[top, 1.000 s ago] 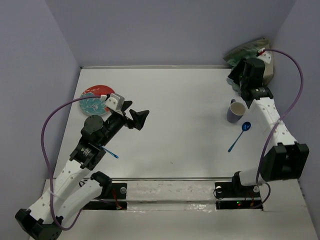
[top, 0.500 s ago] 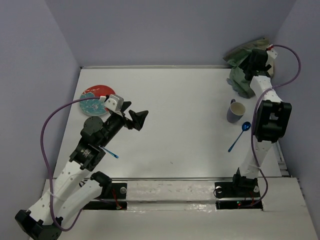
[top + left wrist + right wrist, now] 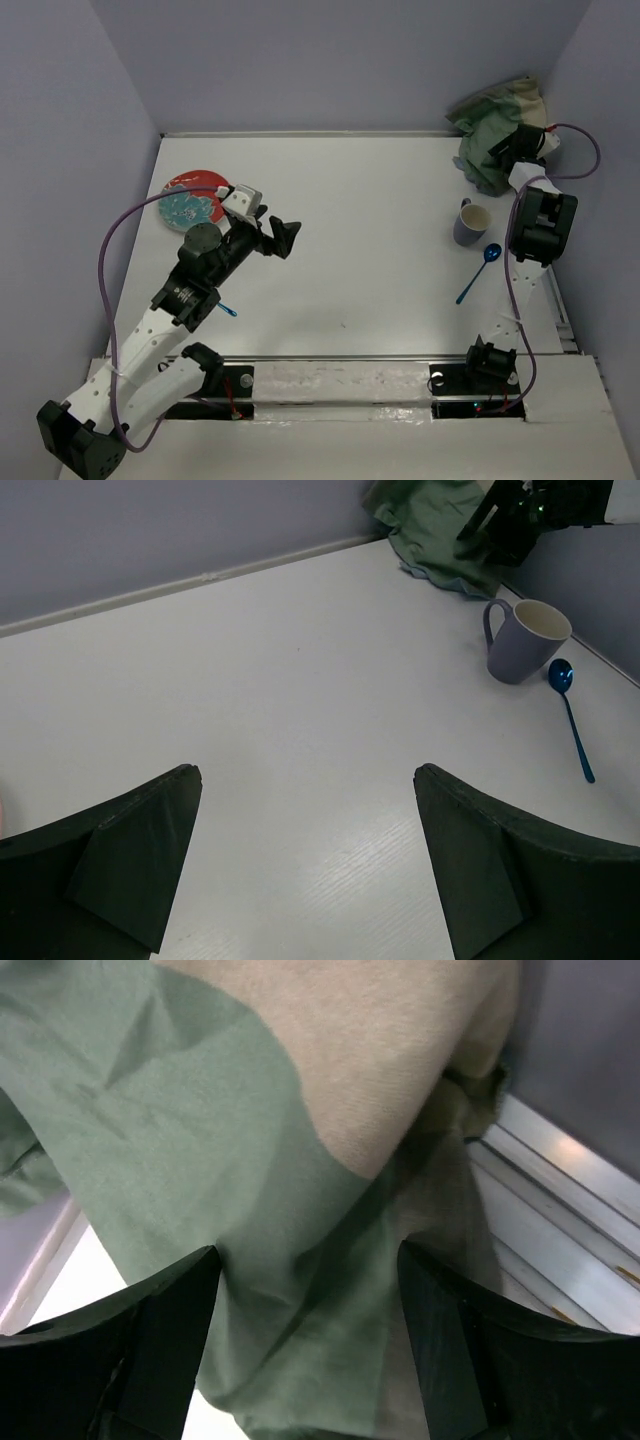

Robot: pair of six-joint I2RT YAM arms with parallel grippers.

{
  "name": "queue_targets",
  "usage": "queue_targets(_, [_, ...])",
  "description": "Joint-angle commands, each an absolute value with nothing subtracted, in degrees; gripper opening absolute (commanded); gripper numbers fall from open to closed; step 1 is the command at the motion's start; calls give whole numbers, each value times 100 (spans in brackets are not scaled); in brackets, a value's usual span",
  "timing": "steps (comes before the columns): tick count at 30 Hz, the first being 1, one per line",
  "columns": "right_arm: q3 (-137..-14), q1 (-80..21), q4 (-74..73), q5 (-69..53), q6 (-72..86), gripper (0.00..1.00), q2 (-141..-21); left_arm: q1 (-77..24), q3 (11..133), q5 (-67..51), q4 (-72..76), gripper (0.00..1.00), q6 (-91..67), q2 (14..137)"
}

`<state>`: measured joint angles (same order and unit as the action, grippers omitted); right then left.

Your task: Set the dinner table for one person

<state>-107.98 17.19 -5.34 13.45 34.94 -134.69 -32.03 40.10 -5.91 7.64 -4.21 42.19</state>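
Note:
The dinner table [image 3: 370,200] is a large white top. At its far right corner lies a crumpled green-and-beige cloth mat [image 3: 497,118]. My right gripper [image 3: 503,150] is pushed into it, jaws open with cloth [image 3: 300,1160] between the fingers. A purple mug [image 3: 472,222] stands upright in front of the cloth, with a blue spoon [image 3: 480,270] just near it. A red-and-teal plate [image 3: 195,197] lies at the far left. My left gripper [image 3: 278,232] is open and empty above the table's left middle. It faces the mug [image 3: 525,640] and spoon [image 3: 572,720].
A small blue utensil [image 3: 228,311] lies partly under my left arm near the front left. Purple walls enclose the table on three sides. A metal rail [image 3: 560,1220] runs beside the cloth at the right edge.
My right arm has folded upright and its gripper has moved down and slightly right into the cloth at the corner. My left arm has shifted slightly right, still open.

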Motion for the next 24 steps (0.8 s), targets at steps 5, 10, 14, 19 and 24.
queue_targets(5, [-11400, 1617, 544, 906, 3314, 31, -13799, -3190, 4034, -642, 1046, 99, -255, 4509])
queue_targets(10, [-10724, 1495, 1536, 520, 2656, 0, -13290, -3190, 4052, -677, 1072, 99, -264, 4632])
queue_targets(14, [-10397, 847, 2206, 167, 1516, 0, -12500, -3182, 4069, -756, 1099, 99, -290, 4684])
queue_targets(19, [-10416, -262, 2057, -211, 397, 0, -11779, -3182, 4069, -651, 1081, 99, -308, 4544])
queue_targets(24, [-9389, -1492, 2030, 25, -27, 0, -10945, -3182, 4043, -326, 1046, 99, -395, 4272])
